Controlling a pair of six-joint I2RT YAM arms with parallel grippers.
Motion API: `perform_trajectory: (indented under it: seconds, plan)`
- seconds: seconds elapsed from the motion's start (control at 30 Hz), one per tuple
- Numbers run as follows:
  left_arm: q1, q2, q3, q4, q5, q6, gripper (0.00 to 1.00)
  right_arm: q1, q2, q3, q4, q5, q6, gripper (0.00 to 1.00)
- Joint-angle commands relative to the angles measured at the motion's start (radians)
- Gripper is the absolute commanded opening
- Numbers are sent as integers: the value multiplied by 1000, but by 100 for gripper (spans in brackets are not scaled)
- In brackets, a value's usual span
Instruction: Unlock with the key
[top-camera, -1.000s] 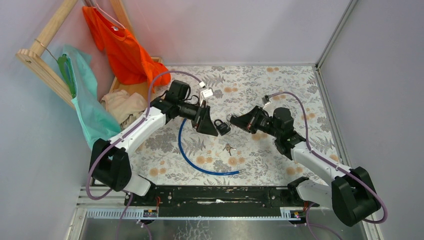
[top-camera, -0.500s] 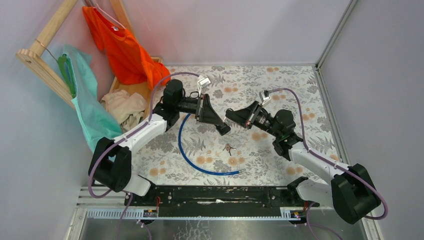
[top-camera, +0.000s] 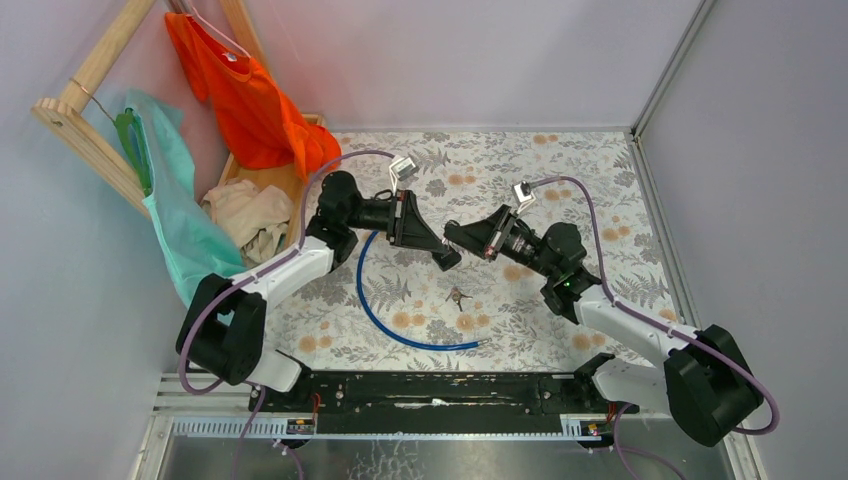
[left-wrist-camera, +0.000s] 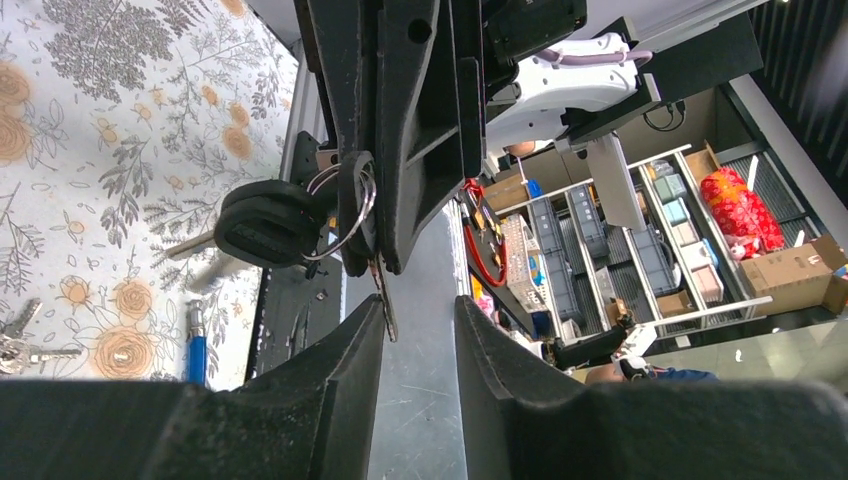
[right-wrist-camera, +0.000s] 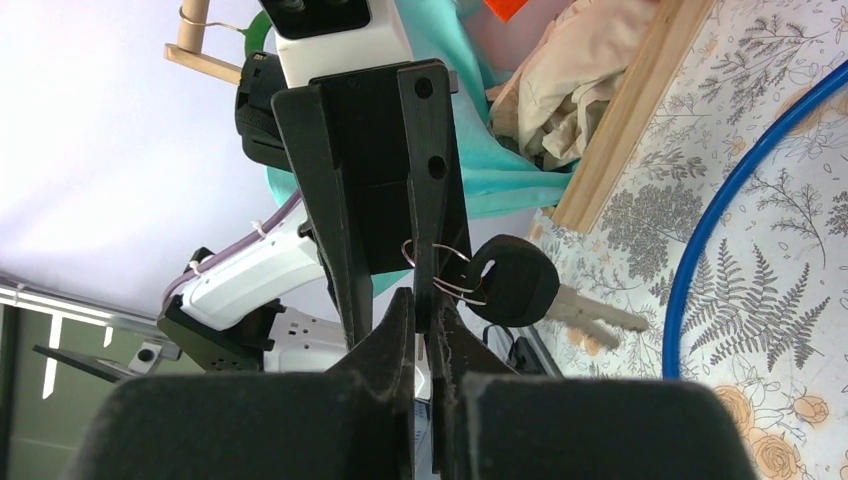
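Above the flowered surface (top-camera: 580, 170), the right tool (right-wrist-camera: 422, 300) is closed on the key's black head, and a second key (right-wrist-camera: 512, 282) dangles from the ring. The half-open left tool (left-wrist-camera: 420, 310) holds nothing and may knock the key loose.

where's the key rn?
Left wrist view, left of centre: the key is held by its head in the shut right gripper, facing the left gripper.

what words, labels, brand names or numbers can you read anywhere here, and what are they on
No text can be read in any view.
key: black head shows no marking.
cardboard box: no legible print.
red bag: yellow print too blurred to read.
shelf bins: too small to read.
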Motion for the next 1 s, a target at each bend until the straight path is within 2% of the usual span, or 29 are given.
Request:
perform_trajectory:
  seconds: [0.0,0.1,0.17,0.27,0.33,0.37,0.43,0.57,0.63,0.8,0.97]
  plan:
    - [-2,-49,-6,-9,14,29,36,31,-14,54,16,45,-72,0]
    - [-2,-61,24,-225,-8,202,28,47,-19,66,-18,61,-107,0]
    - [-2,-64,58,-424,-26,327,21,56,-25,69,-32,68,-125,0]
    - [-3,-67,95,-559,-48,433,4,64,-33,71,-56,82,-142,0]
    - [-1,-66,132,-675,-63,521,0,66,-36,71,-69,82,-143,1]
    - [-1,-61,160,-744,-70,581,0,66,-37,72,-80,80,-142,9]
    - [-1,-45,232,-932,-95,722,0,66,-42,74,-120,79,-132,35]
    - [-1,27,432,-1434,-276,1119,0,41,-89,94,-312,129,-166,64]
    - [-4,70,514,-1619,-386,1272,0,14,-109,114,-419,151,-190,75]
    - [-17,142,676,-1914,-632,1537,0,-39,-147,147,-557,167,-245,87]
    - [-62,197,820,-2109,-843,1689,0,-52,-161,197,-626,145,-314,89]
